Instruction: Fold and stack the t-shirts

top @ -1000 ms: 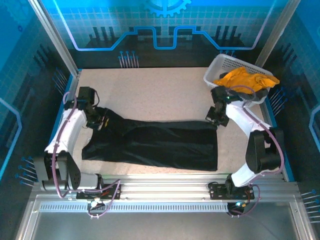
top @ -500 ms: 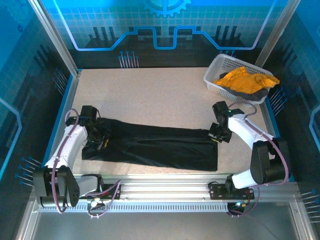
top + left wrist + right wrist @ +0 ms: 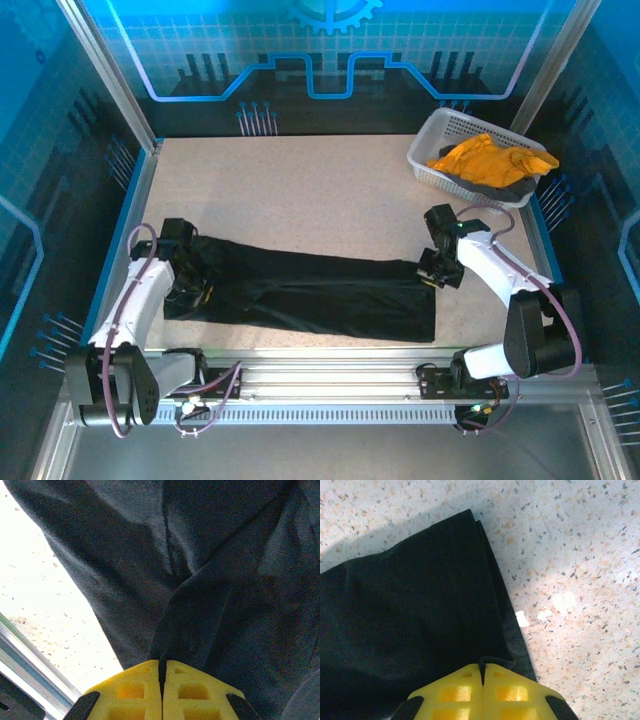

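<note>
**Table** (image 3: 330, 185): speckled beige top. The far half is bare, leaving open room beyond the shirt.

**Black t-shirt** (image 3: 320, 295): a long folded band across the near half. Its near edge lies close to the front rail (image 3: 330, 380). The right end is squared and the left end rumpled.

**Lattice basket** (image 3: 432, 140): white, in the far right corner. It holds the mustard t-shirt (image 3: 490, 158), which is draped over its rim.

**Left gripper** (image 3: 162, 662): jaws closed at the shirt's left end, seemingly pinching a black fold.

**Right gripper** (image 3: 482, 669): jaws closed on the shirt's right edge.
</note>
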`<state>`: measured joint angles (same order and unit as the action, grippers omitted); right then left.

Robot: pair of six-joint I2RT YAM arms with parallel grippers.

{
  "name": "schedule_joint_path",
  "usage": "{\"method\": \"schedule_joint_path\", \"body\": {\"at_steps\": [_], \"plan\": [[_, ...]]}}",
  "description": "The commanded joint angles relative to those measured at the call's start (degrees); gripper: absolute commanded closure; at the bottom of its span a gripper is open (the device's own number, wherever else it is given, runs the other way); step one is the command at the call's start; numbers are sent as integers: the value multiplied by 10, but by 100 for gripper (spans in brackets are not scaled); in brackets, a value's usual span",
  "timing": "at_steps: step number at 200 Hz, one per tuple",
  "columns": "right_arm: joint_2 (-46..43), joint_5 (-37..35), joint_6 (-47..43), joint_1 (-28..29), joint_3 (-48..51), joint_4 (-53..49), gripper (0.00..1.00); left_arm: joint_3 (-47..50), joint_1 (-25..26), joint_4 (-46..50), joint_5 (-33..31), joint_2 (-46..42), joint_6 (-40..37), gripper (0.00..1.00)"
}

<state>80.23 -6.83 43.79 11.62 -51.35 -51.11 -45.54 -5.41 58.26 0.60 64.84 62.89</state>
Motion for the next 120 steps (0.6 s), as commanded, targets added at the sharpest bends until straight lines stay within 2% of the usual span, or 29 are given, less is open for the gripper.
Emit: {"method": "schedule_joint_path", "body": {"at_steps": [1, 14, 39, 47, 65, 82, 120], "plan": [[-22, 0, 12, 9, 6, -36, 84, 19, 1, 27, -8, -13, 1, 100], [-32, -6, 18, 9, 6, -44, 75, 30, 2, 22, 3, -16, 10, 99], [-62, -22, 28, 8, 2, -47, 70, 21, 3, 25, 12, -26, 18, 60], [-64, -21, 33, 7, -3, -46, 70, 5, 4, 30, 2, -28, 15, 53], [-55, -4, 41, 8, -9, -33, 72, -37, 4, 27, -19, -19, 5, 53], [-31, 27, 50, 9, -6, -4, 77, -62, 2, -13, -25, 8, -8, 54], [54, 69, 81, 31, -21, 48, 78, -124, -42, -113, -6, 144, -70, 56]]}}
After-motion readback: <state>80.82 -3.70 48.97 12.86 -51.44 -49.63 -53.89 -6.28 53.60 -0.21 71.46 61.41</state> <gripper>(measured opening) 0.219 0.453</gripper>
